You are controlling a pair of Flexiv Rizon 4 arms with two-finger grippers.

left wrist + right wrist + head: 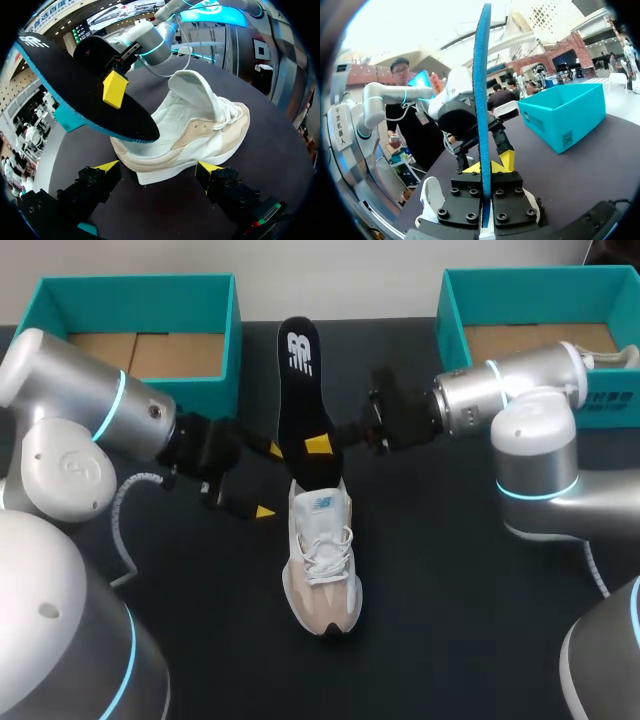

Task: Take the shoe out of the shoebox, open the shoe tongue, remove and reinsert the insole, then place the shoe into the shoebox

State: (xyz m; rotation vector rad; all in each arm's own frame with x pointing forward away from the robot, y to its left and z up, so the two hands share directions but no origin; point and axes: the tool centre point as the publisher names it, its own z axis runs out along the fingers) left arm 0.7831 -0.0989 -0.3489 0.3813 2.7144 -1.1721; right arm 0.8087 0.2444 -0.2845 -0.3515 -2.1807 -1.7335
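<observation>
Near the table's middle, my right tool (488, 166) is pinching the insole (299, 405) over the shoe (322, 550), my left tool (159, 168) is sitting spread apart; I'm guessing sliding it back in comes next.

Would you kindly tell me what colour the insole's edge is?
Blue; the insole top is black, clearest in left wrist view.

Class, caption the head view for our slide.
Right pincer grips black insole at the white sneaker's heel; left pincer open alongside.

Head camera above, behind, looking down; wrist cameras close — sharing insole (298, 390)
</observation>
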